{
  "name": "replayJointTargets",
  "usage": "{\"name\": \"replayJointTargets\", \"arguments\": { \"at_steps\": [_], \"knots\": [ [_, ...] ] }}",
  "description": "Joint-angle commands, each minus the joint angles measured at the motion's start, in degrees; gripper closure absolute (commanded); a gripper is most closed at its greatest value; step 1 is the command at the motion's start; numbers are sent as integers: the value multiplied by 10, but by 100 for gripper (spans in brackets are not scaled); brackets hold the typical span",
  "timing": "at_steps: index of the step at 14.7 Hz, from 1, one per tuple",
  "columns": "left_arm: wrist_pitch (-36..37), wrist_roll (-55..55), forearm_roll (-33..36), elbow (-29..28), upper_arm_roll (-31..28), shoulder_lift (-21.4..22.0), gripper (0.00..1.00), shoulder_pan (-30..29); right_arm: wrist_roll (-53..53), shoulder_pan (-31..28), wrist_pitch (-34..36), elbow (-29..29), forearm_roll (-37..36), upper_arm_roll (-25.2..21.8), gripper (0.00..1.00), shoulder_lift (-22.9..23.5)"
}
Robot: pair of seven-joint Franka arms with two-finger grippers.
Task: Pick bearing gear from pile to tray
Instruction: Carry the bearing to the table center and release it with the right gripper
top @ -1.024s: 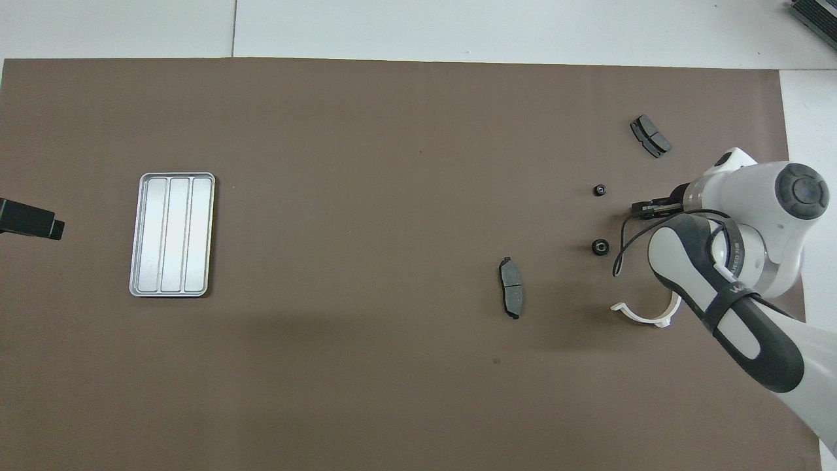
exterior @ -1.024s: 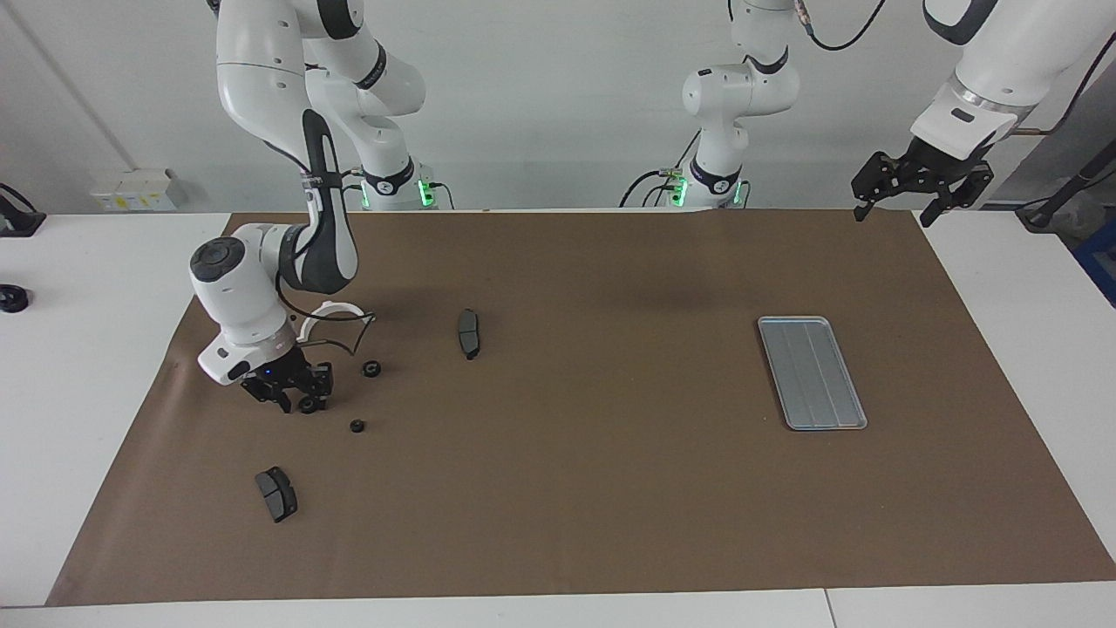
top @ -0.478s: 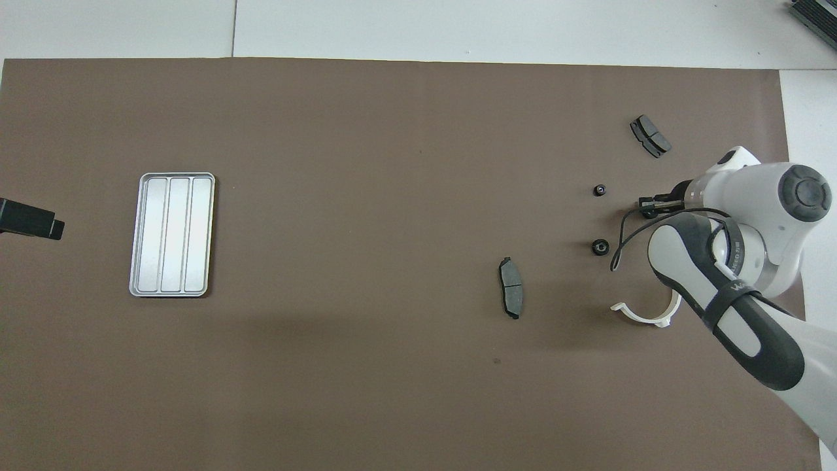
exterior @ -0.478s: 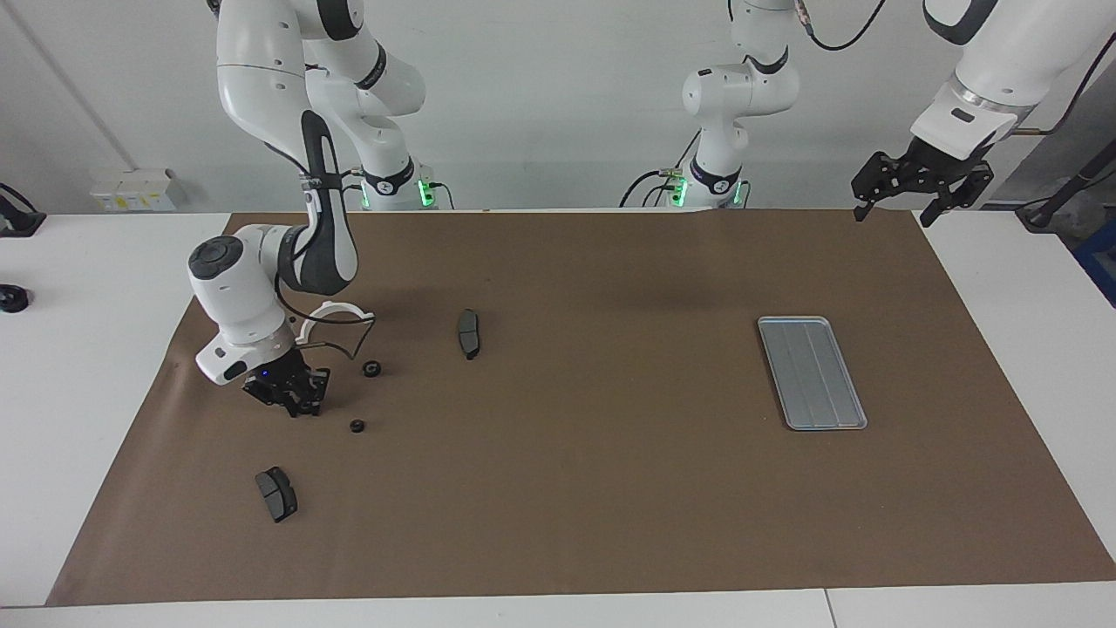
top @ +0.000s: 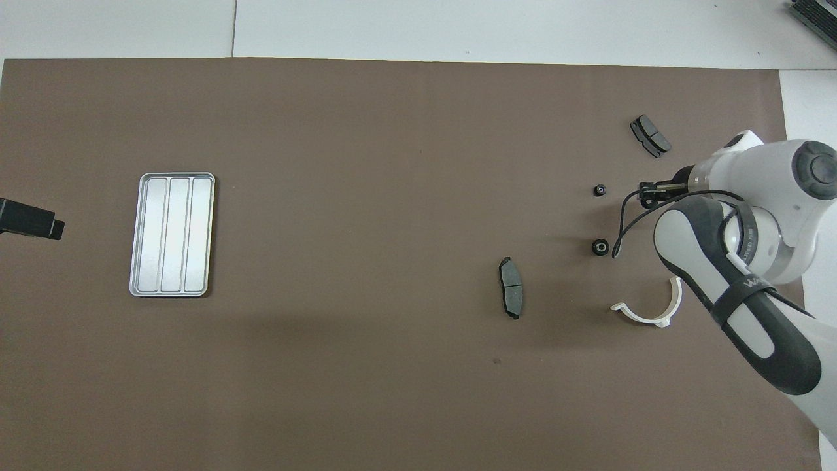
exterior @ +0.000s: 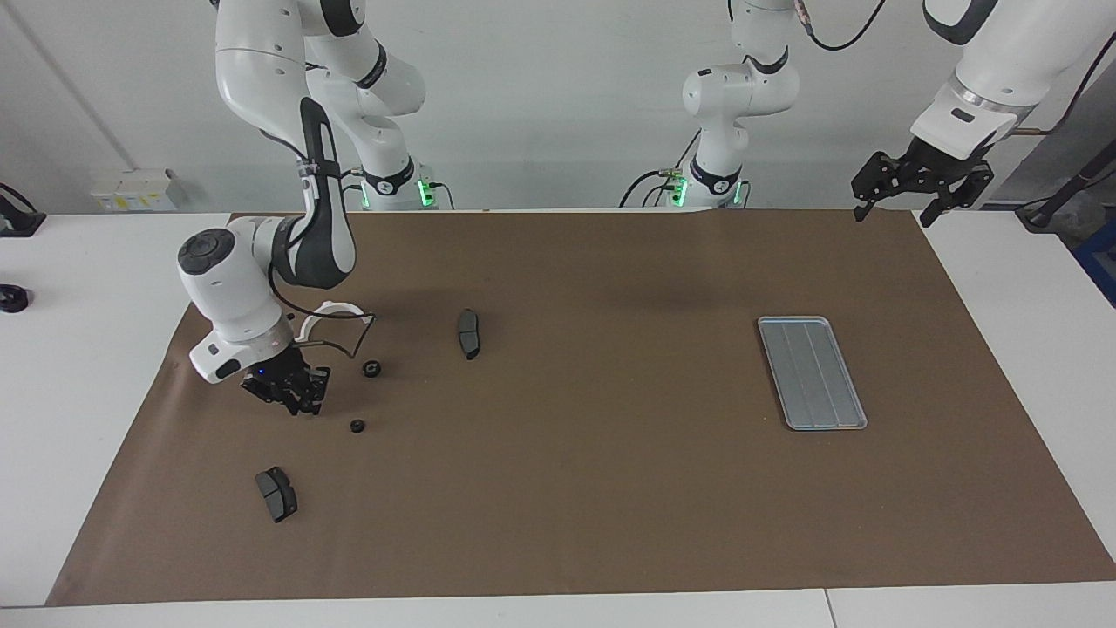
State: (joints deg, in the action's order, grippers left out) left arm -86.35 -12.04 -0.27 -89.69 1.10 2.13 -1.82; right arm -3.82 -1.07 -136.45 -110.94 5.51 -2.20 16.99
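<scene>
Though half-hidden, bearing gear (exterior: 298, 404) sits between right jaws.

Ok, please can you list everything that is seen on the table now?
tray: one, silver-grey, toward the left arm's end.
brake pads: two, dark grey, toward the right arm's end.
bearing gears: two in view, black, between the pads.
bracket: one, white half-ring, nearer the robots than the gears.
mat: one, brown.
left gripper: black, open, raised, waiting.
right gripper: black, low over the pile.
</scene>
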Motion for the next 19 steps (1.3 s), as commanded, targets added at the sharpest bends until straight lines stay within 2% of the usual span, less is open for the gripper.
{"name": "replayJointTargets", "arguments": {
  "at_steps": [1, 3, 7, 11, 13, 17, 19],
  "knots": [
    [-4, 0, 8, -18, 6, 16, 0, -7, 84, 21, 76, 30, 5, 23, 100, -37],
    [-4, 0, 8, -17, 7, 16, 0, -7, 167, 76, 99, 51, -5, 23, 100, -40],
    [-4, 0, 8, -17, 7, 16, 0, -7, 342, 195, 81, 83, -10, 23, 100, -27],
    [-4, 0, 8, -18, 7, 16, 0, -7, 480, 281, 70, 172, -10, 23, 100, 48],
    [-3, 0, 8, -18, 7, 16, 0, -7, 508, 308, 50, 177, -21, 23, 100, 69],
    [8, 3, 8, -17, 4, 18, 0, -14, 650, 362, 27, 243, -131, 23, 100, 171],
    [-11, 4, 7, -21, 4, 18, 0, -14, 665, 367, 15, 244, -148, 24, 100, 183]
  ]
}}
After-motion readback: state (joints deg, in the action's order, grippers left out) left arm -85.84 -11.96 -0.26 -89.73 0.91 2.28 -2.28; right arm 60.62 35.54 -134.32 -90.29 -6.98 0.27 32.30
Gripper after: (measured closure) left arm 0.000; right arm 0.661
